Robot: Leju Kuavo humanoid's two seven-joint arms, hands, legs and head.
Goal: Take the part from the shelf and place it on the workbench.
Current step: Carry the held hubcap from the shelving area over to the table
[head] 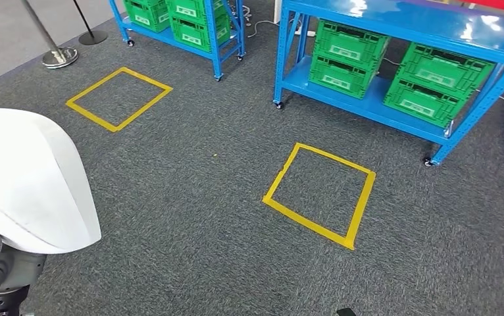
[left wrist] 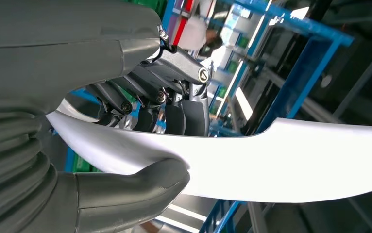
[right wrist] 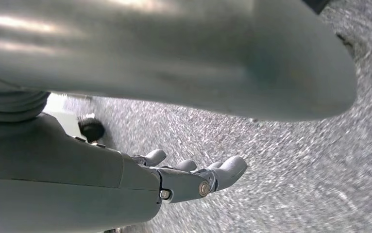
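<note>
A large white curved part (head: pixel 29 184) fills the lower left of the head view, above my left arm's grey wrist. In the left wrist view my left hand (left wrist: pixel 140 131) grips this white part (left wrist: pixel 281 160), thumb under its edge and dark fingers over it. My right hand (right wrist: pixel 194 177) hangs over the grey carpet with its fingers stretched out and nothing in them. Blue shelves (head: pixel 394 39) holding green crates (head: pixel 427 82) stand ahead at the far side of the carpet.
Two yellow tape squares mark the carpet, one (head: pixel 320 194) near the middle and one (head: pixel 119 97) at the far left. A second blue rack with green crates (head: pixel 183 20) stands at the back left. A stanchion base (head: pixel 60 57) sits at the far left.
</note>
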